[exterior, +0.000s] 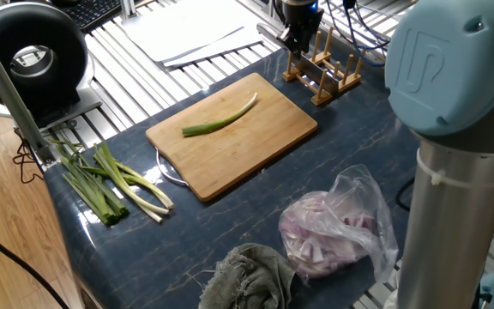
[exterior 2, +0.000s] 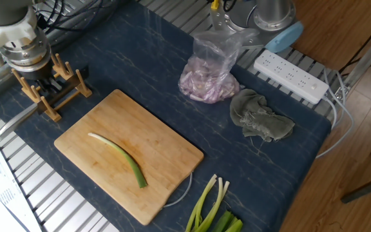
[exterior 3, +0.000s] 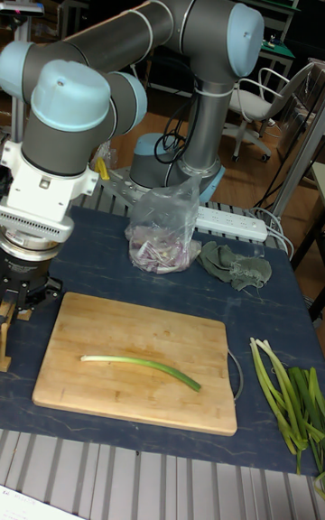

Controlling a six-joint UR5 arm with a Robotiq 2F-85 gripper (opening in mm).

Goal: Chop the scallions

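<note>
One scallion (exterior: 219,118) (exterior 2: 120,158) (exterior 3: 140,365) lies alone across the bamboo cutting board (exterior: 264,142) (exterior 2: 160,148) (exterior 3: 135,330). A bunch of several more scallions (exterior: 110,184) (exterior 2: 212,209) (exterior 3: 289,394) rests on the dark table beside the board. My gripper (exterior: 298,36) (exterior 2: 42,82) (exterior 3: 20,299) hangs over the wooden knife rack (exterior: 324,73) (exterior 2: 60,93) at the table's far corner, well away from the scallions. Its fingers reach down into the rack, and their gap is hidden. A grey blade (exterior 2: 17,120) sticks out from the rack.
A clear bag of pink onion slices (exterior: 337,227) (exterior 2: 208,77) (exterior 3: 162,245) and a crumpled grey cloth (exterior: 247,275) (exterior 2: 261,119) (exterior 3: 236,267) lie on the table. A white power strip (exterior 2: 292,76) sits at one edge. The arm's big elbow (exterior: 453,77) blocks part of one view.
</note>
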